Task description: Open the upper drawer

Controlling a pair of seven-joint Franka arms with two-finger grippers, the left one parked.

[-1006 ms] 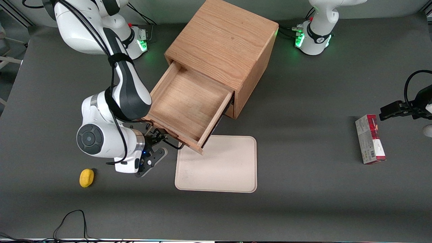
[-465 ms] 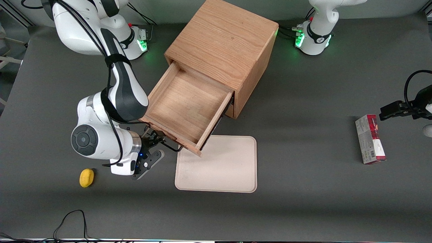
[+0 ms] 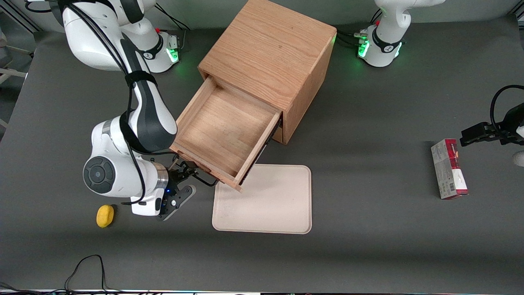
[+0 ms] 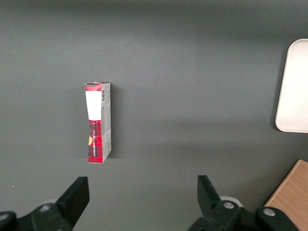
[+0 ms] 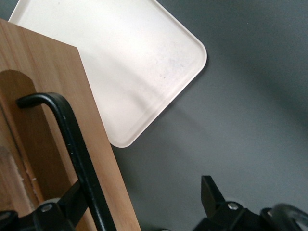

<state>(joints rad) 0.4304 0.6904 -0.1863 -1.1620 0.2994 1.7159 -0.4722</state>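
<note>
upper drawer (image 3: 223, 130) pulled far out of the oak cabinet (image 3: 271, 57), its front corner over the beige tray (image 3: 266, 200) | gripper (image 3: 184, 171) at the black bar handle (image 5: 72, 144), fingers apart, one each side of the bar | wrist bent beside the yellow sponge (image 3: 105, 215) | red-and-white carton (image 4: 98, 122) toward the parked arm's end, print unreadable

My right arm (image 3: 143, 110) reaches out well above the bench; my gripper (image 5: 144, 211) sits level; its jaws stand spread wide apart.
</note>
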